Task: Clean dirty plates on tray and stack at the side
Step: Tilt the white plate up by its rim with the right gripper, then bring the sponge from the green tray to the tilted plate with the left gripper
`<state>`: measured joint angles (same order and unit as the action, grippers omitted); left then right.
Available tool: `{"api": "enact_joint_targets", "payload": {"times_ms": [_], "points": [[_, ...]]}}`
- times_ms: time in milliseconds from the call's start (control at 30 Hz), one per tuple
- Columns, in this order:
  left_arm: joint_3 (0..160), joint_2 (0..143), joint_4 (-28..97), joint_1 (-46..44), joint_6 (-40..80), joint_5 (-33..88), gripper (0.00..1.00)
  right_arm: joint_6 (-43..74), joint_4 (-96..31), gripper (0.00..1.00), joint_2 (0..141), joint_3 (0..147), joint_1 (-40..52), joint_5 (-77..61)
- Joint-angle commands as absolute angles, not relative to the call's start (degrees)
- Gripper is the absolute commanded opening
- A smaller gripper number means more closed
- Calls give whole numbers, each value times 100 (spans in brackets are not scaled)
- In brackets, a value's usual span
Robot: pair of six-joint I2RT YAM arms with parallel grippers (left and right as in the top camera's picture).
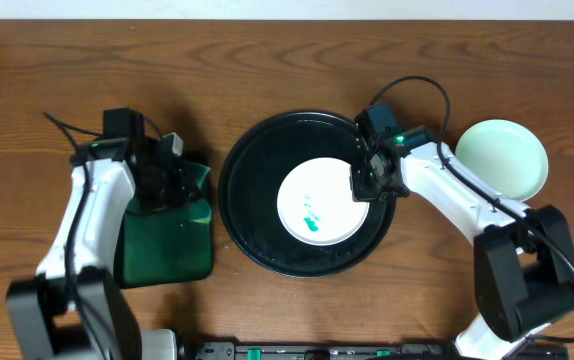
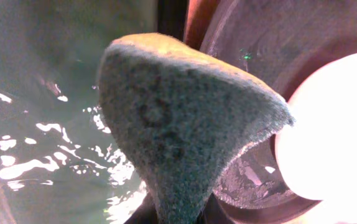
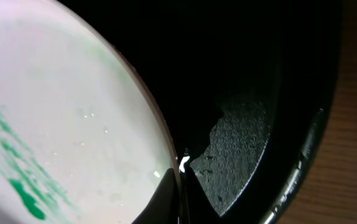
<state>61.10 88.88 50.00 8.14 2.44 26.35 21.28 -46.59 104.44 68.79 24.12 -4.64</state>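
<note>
1. Overhead view says we're partway. One green-smeared plate (image 1: 322, 205) is left on the black tray (image 1: 252, 150), and a clean-looking plate (image 1: 502, 158) sits well off to the right pincer's (image 1: 360, 185) right. Could be a stack, can't tell.
2. Right pincer is pinched tight at the smeared plate's rim, with the plate spreading to its left.
3. Left pincer (image 1: 172, 170) squeezes a sponge (image 2: 185, 137) over the green tray (image 1: 167, 250), with the black tray near on its right. Scrubbing and stacking are left, I reckon.

the sponge (image 2: 185, 124) hides the fingers of the left gripper (image 1: 179, 170) in its wrist view; the plate (image 3: 60, 112) is cut off at 3 o'clock.
</note>
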Motion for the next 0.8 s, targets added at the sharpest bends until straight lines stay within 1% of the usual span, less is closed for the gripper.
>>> {"api": "enact_joint_targets", "payload": {"times_ms": [0,67,233,567,767], "points": [[6097,8396,5074,827,416,1920,7,2051,-4602,1,10632,6853,2399,-499],[6097,8119,5096,827,508,1463,7,2051,-4565,1,10702,6853,2399,-530],[6097,7607,5046,825,622,915,7,2053,-4466,1,10873,6847,2399,-631],[6097,7006,4700,825,585,460,8,2051,-4453,1,10980,6847,2399,-674],[6097,6890,4543,825,357,438,7,2049,-4453,1,10980,6847,2399,-714]]}}
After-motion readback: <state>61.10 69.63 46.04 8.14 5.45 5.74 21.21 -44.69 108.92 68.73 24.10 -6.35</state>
